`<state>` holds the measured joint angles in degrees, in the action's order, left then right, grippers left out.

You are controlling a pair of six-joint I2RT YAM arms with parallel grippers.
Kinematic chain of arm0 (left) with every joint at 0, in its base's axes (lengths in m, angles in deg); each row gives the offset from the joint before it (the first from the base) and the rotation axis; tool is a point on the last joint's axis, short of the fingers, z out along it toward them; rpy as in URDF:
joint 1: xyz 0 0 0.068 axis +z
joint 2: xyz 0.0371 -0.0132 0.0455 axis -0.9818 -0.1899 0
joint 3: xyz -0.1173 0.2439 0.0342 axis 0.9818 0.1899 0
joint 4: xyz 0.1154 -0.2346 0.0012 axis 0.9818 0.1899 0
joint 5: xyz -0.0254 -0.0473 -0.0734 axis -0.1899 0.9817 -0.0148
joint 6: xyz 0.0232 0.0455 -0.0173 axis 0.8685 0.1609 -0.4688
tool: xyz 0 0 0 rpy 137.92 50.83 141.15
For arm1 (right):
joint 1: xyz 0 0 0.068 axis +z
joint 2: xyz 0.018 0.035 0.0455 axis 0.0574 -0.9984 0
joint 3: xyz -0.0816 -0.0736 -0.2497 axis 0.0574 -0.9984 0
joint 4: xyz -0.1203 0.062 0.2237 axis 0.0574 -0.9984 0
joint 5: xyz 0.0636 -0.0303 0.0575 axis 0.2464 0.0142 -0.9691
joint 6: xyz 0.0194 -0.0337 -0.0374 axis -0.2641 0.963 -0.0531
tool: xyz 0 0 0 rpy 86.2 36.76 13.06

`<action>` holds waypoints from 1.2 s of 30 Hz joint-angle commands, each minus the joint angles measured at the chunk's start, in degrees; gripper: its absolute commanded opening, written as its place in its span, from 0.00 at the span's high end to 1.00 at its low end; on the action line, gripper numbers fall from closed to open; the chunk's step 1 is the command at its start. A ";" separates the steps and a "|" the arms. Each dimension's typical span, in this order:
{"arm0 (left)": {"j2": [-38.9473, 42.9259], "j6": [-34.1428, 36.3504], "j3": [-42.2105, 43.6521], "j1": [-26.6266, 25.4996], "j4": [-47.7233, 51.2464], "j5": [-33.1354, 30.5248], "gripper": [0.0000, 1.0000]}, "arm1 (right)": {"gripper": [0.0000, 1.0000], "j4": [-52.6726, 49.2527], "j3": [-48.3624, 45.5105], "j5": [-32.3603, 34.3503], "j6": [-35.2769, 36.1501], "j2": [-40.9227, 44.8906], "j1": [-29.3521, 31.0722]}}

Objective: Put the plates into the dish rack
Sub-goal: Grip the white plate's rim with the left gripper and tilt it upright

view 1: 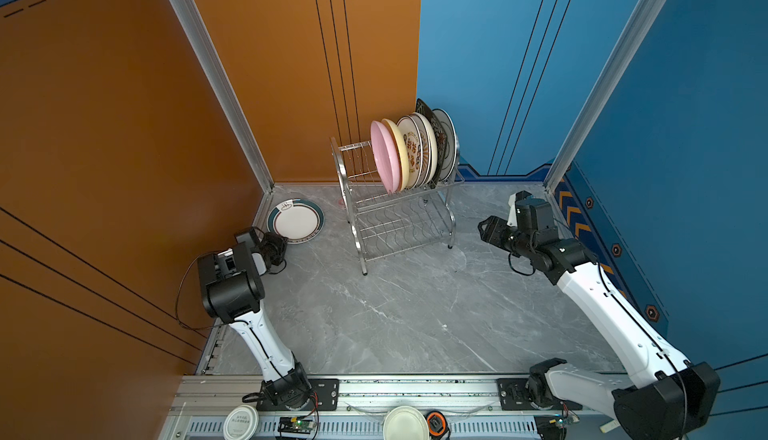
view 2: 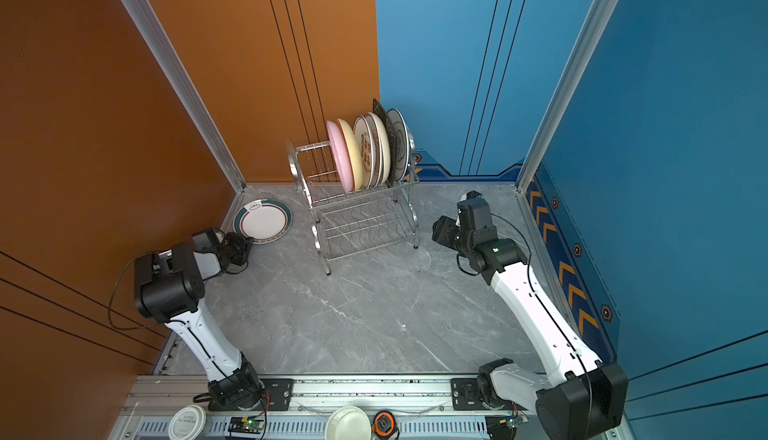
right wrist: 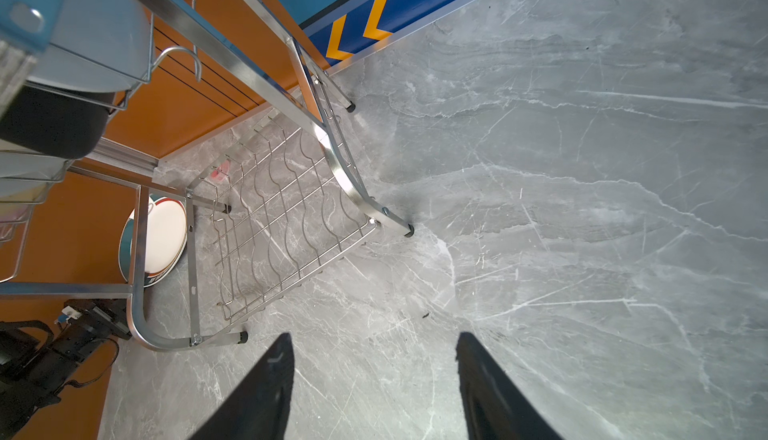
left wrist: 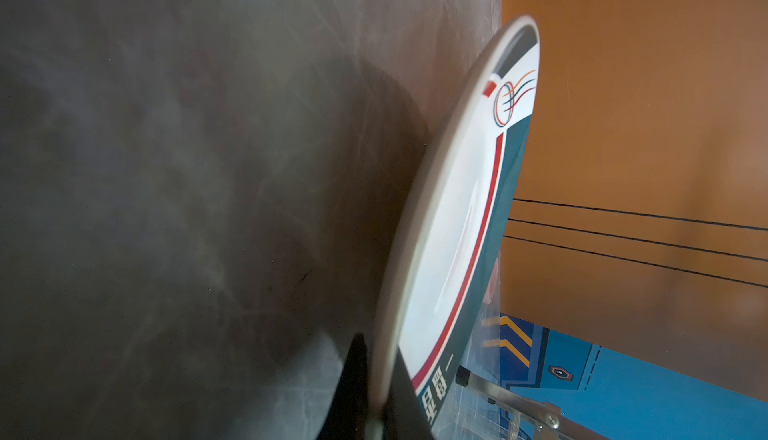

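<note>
A teal-rimmed white plate [view 1: 296, 221] [view 2: 262, 219] lies on the grey marble table by the orange wall, left of the dish rack [view 1: 451, 217] [view 2: 413, 213]. My left gripper [view 1: 279, 243] [view 2: 245, 246] is shut on the plate's near rim. In the left wrist view the plate [left wrist: 457, 217] runs away from the left gripper [left wrist: 376, 375], with a finger on each face. Several plates stand in the rack's top tier, among them pink [view 1: 384, 155], pale yellow [view 1: 395, 143] and orange-sunburst [view 1: 411, 155]. The lower shelf [right wrist: 282, 217] holds nothing. My right gripper [view 1: 484, 226] [view 2: 438, 226] [right wrist: 374, 346] hangs open right of the rack, over bare table.
Orange walls close off the left and back left, blue walls the back right and right. On the front rail sit a white lid with text [view 1: 241, 421], a plain white dish [view 1: 405, 423] and a small orange-black device [view 1: 436, 423]. A small pink item [view 1: 341, 202] lies behind the rack.
</note>
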<state>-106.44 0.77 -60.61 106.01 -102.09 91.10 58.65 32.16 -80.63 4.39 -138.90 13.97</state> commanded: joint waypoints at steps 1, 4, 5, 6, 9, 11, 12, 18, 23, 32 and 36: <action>2.75 0.73 2.03 0.46 1.80 1.69 1.00 | 0.37 1.32 -1.07 -0.98 -0.94 0.33 0.23; 6.18 0.36 4.31 0.82 1.93 3.06 1.00 | 0.37 1.58 -1.79 -2.33 -0.90 0.68 0.28; 7.85 0.46 5.12 1.03 2.55 3.52 1.00 | 0.37 1.63 -2.01 -2.84 -0.93 0.77 0.33; 9.42 0.91 5.95 1.08 3.53 3.79 1.00 | 0.37 1.63 -2.19 -3.29 -0.94 0.91 0.39; 15.82 3.63 8.46 1.33 8.79 4.30 1.00 | 0.37 1.70 -2.73 -4.82 -0.92 1.37 0.50; 20.52 5.56 10.31 1.59 13.05 4.68 1.00 | 0.37 1.72 -3.00 -5.94 -0.85 1.66 0.67; 22.70 6.10 11.16 1.72 14.51 4.90 1.00 | 0.37 1.72 -3.11 -6.47 -0.78 1.84 0.76; 37.14 9.97 15.74 3.22 25.29 5.77 1.00 | 0.37 1.72 -3.67 -10.32 -0.05 1.96 1.80; 45.89 11.65 16.79 3.85 33.00 8.88 1.00 | 0.36 1.71 -3.25 -12.92 0.38 1.26 4.44; 53.02 10.05 17.92 -0.27 34.07 11.77 1.00 | 0.28 -0.76 0.95 -16.00 2.30 -1.59 10.95; 55.51 9.59 18.35 -0.85 34.69 10.94 1.00 | 0.26 -1.86 2.54 -16.85 2.66 -2.39 13.57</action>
<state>-53.13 10.04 -42.36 105.45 -66.87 100.11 58.85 32.40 -95.91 5.55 -140.80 26.27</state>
